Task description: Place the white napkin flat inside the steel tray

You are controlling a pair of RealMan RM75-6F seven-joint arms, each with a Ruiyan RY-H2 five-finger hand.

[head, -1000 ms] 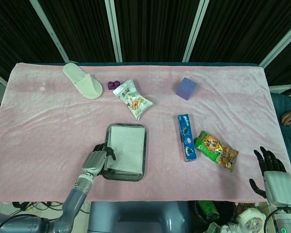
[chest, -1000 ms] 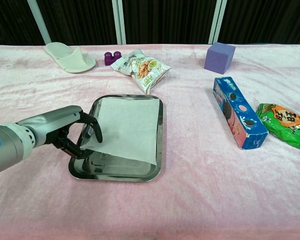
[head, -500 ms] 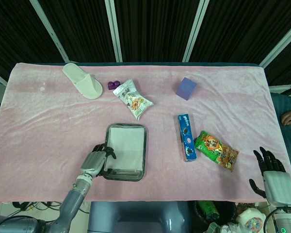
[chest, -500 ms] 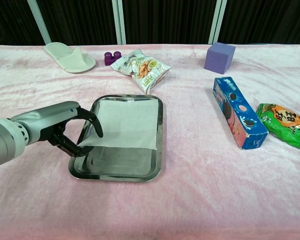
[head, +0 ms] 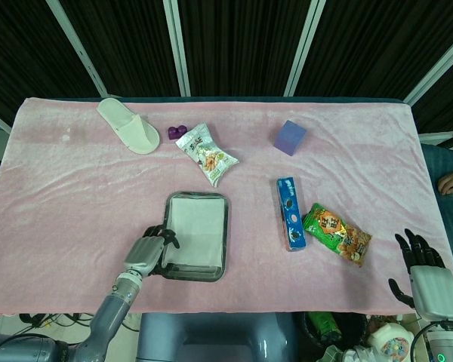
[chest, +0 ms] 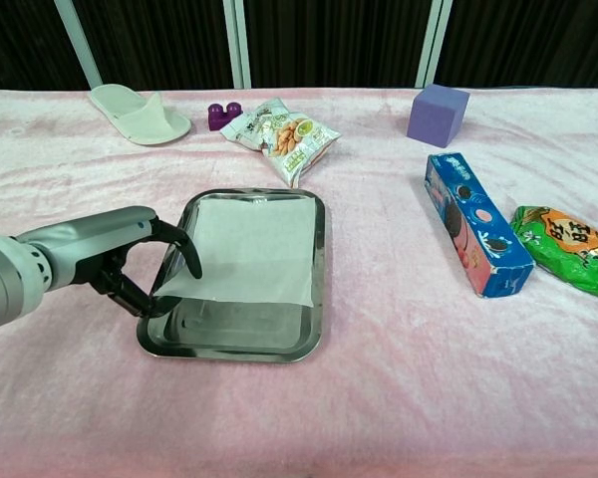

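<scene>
No text, brand or number can be read: the printing on the blue box [chest: 474,236], the green snack bag [chest: 568,243] at the right and the white snack bag [chest: 281,135] farther back is too small.

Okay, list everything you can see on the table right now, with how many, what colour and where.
Steel tray: 1, silver, near centre-left of the table.
White napkin: 1, white, inside the tray, covering its far part.
Slipper: 1, white, far left.
Small purple toy: 1, purple, right of the slipper.
Snack bag: 1, white with print, beyond the tray.
Foam block: 1, purple, far right of centre.
Cookie box: 1, blue, right of the tray.
Green snack bag: 1, green and orange, right of the box.
Tablecloth: 1, pink.
Left hand: at the tray's left edge, pinching the napkin's near corner.
Right hand: off the table's right corner, fingers apart.
</scene>
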